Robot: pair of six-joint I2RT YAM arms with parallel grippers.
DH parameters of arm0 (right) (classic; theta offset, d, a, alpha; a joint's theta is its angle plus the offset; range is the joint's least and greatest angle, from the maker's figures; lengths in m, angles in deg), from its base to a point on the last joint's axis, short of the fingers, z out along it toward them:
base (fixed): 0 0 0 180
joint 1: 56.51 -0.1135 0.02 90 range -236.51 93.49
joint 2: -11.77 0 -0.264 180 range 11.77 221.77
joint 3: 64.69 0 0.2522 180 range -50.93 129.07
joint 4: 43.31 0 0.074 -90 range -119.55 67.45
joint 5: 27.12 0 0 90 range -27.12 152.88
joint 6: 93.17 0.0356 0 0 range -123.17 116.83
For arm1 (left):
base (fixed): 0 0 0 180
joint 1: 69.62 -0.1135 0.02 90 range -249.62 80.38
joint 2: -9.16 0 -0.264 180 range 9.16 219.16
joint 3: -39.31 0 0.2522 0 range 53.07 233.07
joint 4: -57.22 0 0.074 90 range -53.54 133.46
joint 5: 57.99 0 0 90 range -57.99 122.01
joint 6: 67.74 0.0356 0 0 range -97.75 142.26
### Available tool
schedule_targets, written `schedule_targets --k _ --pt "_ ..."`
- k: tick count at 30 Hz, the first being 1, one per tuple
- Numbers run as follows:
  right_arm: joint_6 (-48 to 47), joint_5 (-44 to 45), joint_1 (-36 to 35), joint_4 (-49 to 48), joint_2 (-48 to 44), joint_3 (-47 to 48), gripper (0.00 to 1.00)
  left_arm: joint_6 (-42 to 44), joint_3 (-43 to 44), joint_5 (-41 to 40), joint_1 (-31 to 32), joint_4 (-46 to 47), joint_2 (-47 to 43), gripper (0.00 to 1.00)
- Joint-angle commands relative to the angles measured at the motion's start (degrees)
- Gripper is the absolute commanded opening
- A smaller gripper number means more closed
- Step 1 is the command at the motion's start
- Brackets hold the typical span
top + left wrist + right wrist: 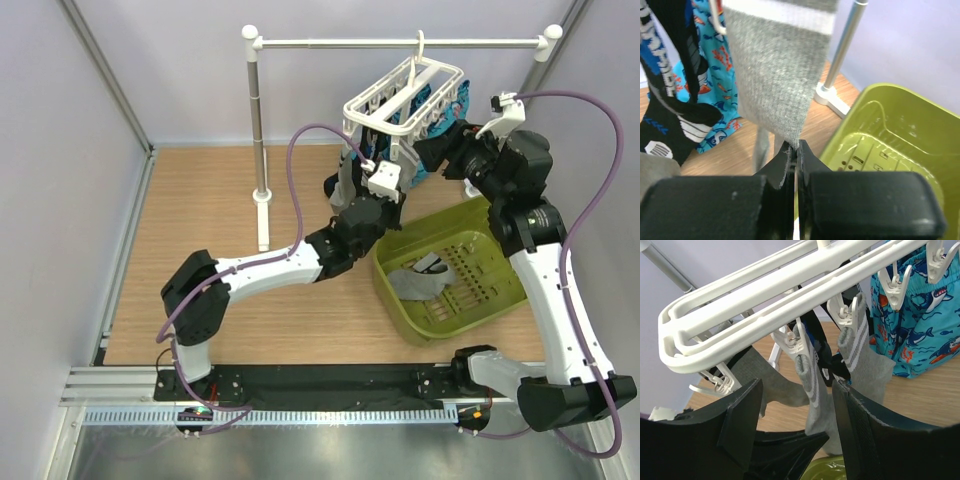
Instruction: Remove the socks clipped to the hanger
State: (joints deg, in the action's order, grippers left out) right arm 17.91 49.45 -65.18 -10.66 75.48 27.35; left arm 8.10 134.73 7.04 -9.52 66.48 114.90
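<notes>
My left fingers (795, 152) are closed tight on the bottom end of a grey sock (777, 85), with the fabric pinched right at the tips. From that pinch the sock runs straight up and away from the fingers. Its long axis is close to vertical, and its banded cuff is at the top, where it goes out of the wrist view towards the hanger (405, 95) overhead. The move I'm judging turns on that line: the clip is directly above the grip, so a pull down along the sock should free it, while a sideways tug would only swing the frame. The green basket (875, 115) sits low and to the right of these fingers.

My right fingers (796, 400) stand open just under the hanger's near edge. The same grey sock (812, 385) hangs from its peg (797, 342) into the gap between them. I can't tell whether it touches either finger. The left arm has the only grip, so it is the nearer one for this pull.
</notes>
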Motion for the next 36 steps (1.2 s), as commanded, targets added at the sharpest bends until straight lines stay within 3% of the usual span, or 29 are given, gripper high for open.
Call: schedule_targets --k 1,8,21,36 --pt "-2.0 -0.4 -1.0 -2.5 -0.4 0.7 0.65 2.0 -1.0 -2.4 1.3 4.2 -3.3 0.0" --pt "-5.7 0.4 -1.2 -5.4 -1.4 -0.4 0.72 1.5 -2.6 -2.9 2.3 4.6 -4.3 0.0" --pt "-3.9 -1.4 -2.2 -7.9 1.0 -0.5 0.65 3.3 -2.6 -4.1 4.7 4.1 -4.1 0.0" --pt "-6.1 6.4 -5.3 -10.0 3.2 -0.2 0.59 3.9 -3.3 -5.6 5.9 4.8 -4.7 0.0"
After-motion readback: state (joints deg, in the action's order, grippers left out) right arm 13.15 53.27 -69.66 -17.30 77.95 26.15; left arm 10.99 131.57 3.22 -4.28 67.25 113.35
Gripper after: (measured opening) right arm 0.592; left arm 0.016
